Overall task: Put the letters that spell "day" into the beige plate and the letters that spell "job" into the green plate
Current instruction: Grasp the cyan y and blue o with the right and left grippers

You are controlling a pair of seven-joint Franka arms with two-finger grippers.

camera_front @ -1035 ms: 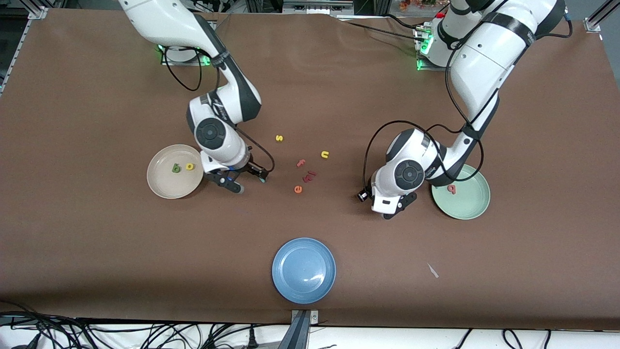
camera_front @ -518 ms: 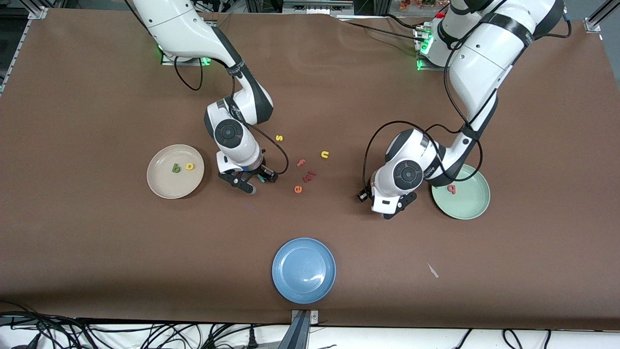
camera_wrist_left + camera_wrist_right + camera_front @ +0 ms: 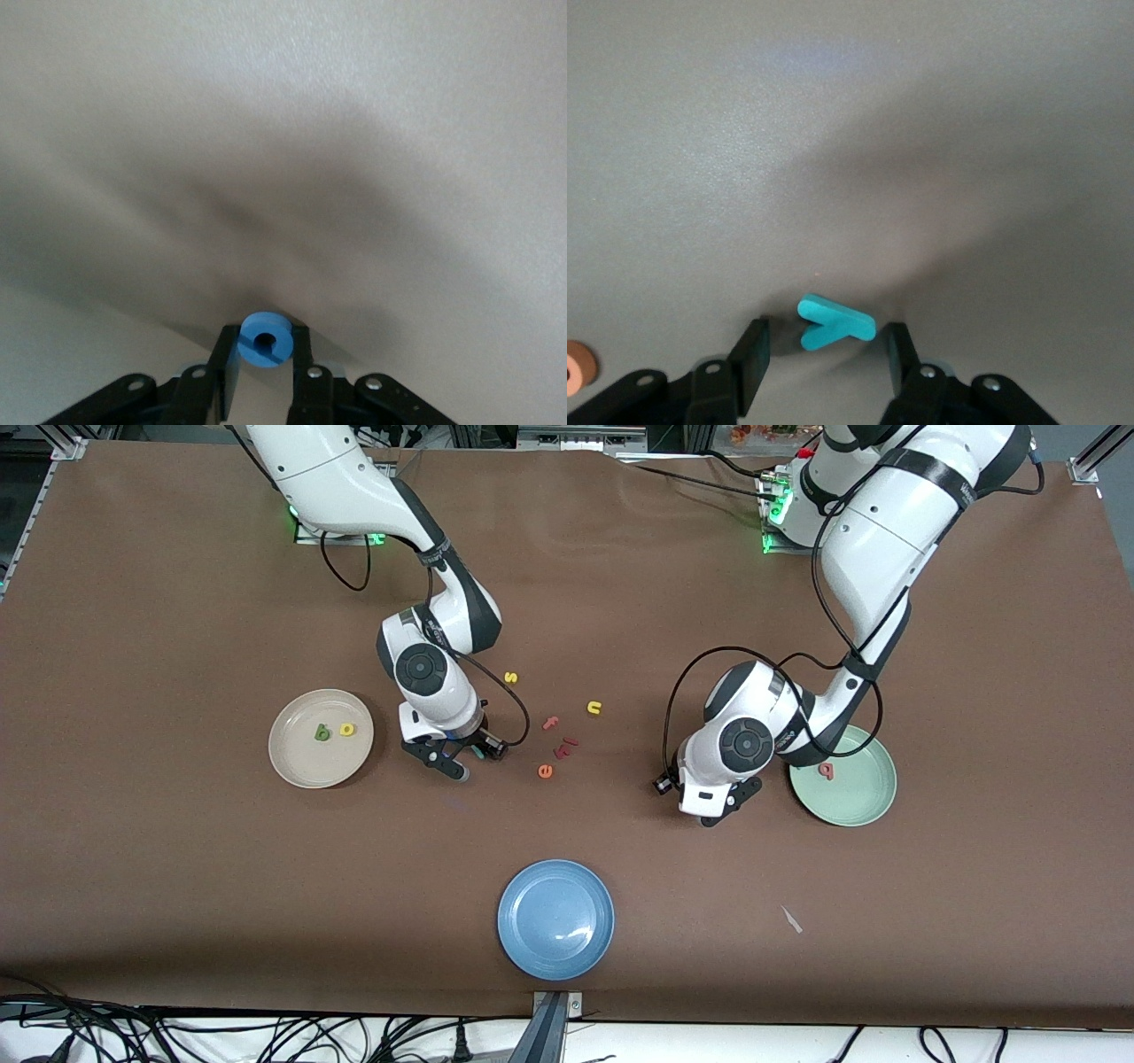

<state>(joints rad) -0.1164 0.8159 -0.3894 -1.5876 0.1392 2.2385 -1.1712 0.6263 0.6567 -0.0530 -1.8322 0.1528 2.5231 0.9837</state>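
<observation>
Wrist views: left claw [image 3: 263, 367] pinches the blue "o" [image 3: 265, 338]; right claw [image 3: 824, 359] spread around the teal "y" [image 3: 833, 322].

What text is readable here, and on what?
yellow foam "s", on the table
yellow foam "n", table
pink foam "f", table
orange foam "e", table
blue foam "o", held by left gripper
teal foam "y", between right gripper fingers
Letters in beige plate and green plate, arm print: too small to read.
</observation>
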